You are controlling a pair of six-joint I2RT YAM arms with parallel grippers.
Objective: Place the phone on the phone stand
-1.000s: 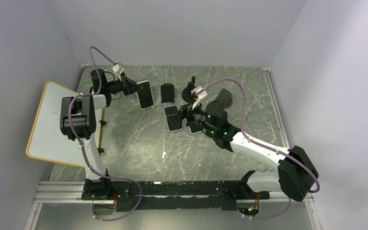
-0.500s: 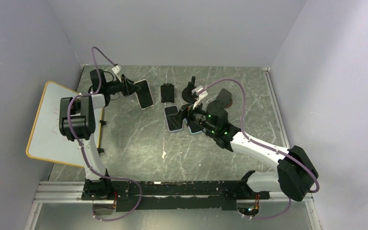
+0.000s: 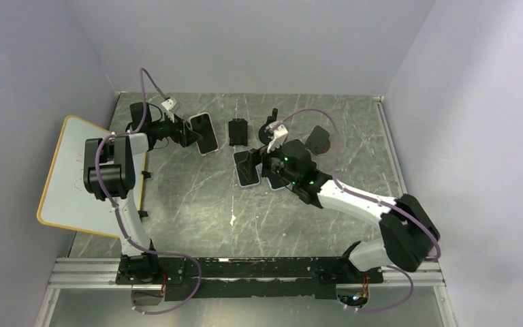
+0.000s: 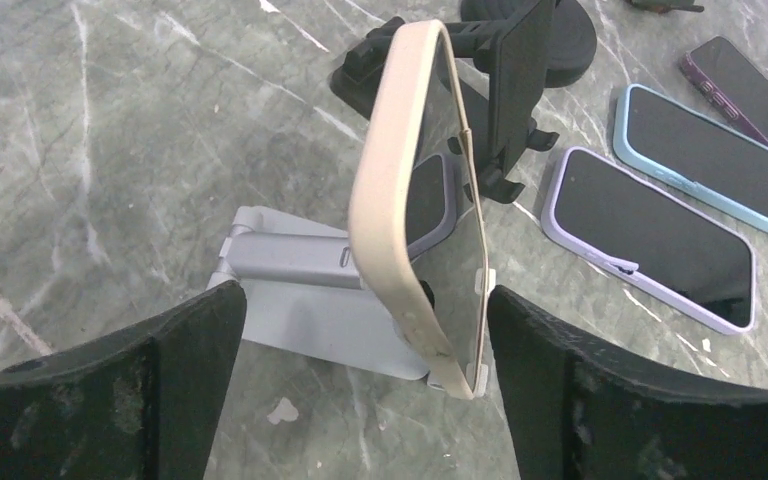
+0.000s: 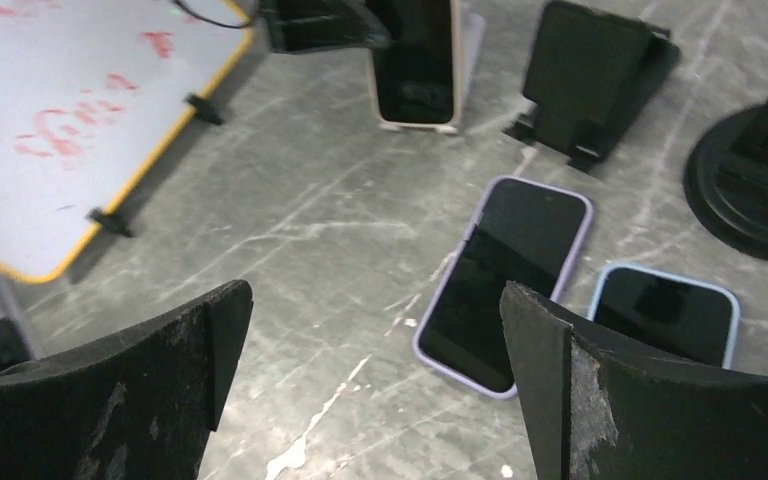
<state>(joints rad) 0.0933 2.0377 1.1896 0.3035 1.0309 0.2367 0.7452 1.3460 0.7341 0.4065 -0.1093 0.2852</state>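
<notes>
left end effector spread wide | right end effector spread wide

No word, number or brand mark can be read in any view. The whiteboard bears faint red marker scrawls (smeared and too blurred to pass for letters or figures). The screens of the beige-cased phone, the lilac-cased phone and the blue-cased phone are dark and show nothing legible.
</notes>
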